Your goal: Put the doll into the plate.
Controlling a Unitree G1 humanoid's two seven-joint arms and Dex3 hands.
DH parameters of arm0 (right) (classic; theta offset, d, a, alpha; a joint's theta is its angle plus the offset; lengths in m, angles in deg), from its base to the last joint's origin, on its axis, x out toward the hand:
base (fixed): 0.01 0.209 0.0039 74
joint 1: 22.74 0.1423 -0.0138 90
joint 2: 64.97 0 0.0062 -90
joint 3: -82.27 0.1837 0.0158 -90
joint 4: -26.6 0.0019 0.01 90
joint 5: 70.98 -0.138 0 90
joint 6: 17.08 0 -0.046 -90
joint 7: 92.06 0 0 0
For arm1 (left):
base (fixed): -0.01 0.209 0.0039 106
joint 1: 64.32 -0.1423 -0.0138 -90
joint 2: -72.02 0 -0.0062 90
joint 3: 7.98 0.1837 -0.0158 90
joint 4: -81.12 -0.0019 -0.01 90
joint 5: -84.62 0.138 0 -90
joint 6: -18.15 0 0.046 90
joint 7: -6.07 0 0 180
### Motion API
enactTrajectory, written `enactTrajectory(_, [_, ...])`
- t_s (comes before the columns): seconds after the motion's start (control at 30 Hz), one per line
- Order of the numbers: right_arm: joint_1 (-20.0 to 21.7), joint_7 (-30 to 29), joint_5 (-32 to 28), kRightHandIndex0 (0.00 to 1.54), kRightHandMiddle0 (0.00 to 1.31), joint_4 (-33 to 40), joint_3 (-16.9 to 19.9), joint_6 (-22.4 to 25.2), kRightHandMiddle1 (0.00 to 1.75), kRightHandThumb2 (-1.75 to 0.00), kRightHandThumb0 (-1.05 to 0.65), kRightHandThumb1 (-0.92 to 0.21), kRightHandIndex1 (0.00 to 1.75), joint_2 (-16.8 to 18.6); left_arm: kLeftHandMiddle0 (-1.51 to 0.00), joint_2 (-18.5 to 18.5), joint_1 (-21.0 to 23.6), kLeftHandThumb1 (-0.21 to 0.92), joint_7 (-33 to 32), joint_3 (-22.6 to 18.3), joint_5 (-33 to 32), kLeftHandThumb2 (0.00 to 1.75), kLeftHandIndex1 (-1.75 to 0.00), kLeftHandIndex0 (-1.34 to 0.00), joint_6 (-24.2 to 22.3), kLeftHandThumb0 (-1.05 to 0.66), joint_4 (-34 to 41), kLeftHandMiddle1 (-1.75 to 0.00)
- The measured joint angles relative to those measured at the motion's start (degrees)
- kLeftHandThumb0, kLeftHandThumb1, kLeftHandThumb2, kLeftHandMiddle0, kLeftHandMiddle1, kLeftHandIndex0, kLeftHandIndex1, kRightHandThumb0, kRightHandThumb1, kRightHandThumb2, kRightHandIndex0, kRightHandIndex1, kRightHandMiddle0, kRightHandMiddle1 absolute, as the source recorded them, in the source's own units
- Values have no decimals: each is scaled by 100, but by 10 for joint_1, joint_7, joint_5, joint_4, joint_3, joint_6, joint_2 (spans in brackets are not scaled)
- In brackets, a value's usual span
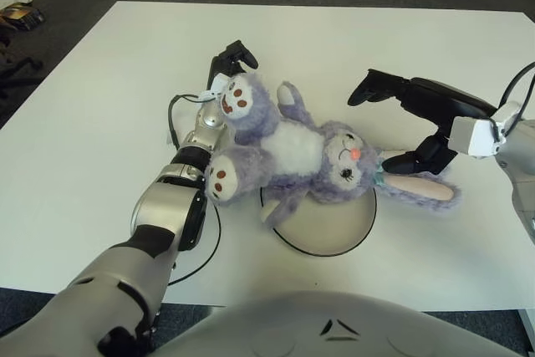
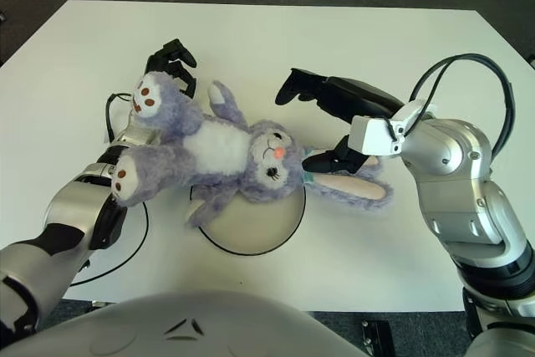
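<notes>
Dark grey carpet surrounds the white, smooth, matte tabletop you are working over, and a few small dark items sit on the floor at the far left edge. Largest on that surface is the doll, a fluffy lavender plush rabbit with a white belly, brown paw pads on its feet, a pink nose and long floppy ears lined in pale peach. You can see it lying on its back, head and upper body over the far rim of the plate, legs sticking out to the left and ears trailing off to the right onto the tabletop. That plate is a flat cream disc with a thin dark rim, near the front edge, and only its far part is covered by the doll. Your left hand shows black fingers behind the doll's raised foot, touching or just beside it; you cannot tell whether they grip the fur. Your right hand has its glossy black fingers spread apart, one above the doll's head and one low by the base of the ears, clamping nothing.
</notes>
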Motion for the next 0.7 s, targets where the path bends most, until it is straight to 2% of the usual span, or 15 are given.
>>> enactTrajectory(0.17, [14,2,-5,11,0,-5,7,32,111,-118,-23,-25,68,0,-99,0,0,-14,0,1,0,173,-175,-79,6,0,0,-147])
enactTrajectory(0.37, [23,-10,0,10,0,-21,16,51,115,-121,-20,-23,70,0,-100,-2,0,-15,0,2,2,173,-175,-79,8,0,0,-146])
enactTrajectory(0.57, [26,-54,17,3,4,-26,16,87,121,-131,-7,-19,72,22,-101,-3,0,-15,7,2,1,173,-175,-81,8,0,0,-142])
enactTrajectory(0.7, [28,-79,27,1,6,-43,16,91,122,-138,2,-18,74,28,-99,-3,0,-13,10,2,-1,171,-175,-79,8,0,0,-144])
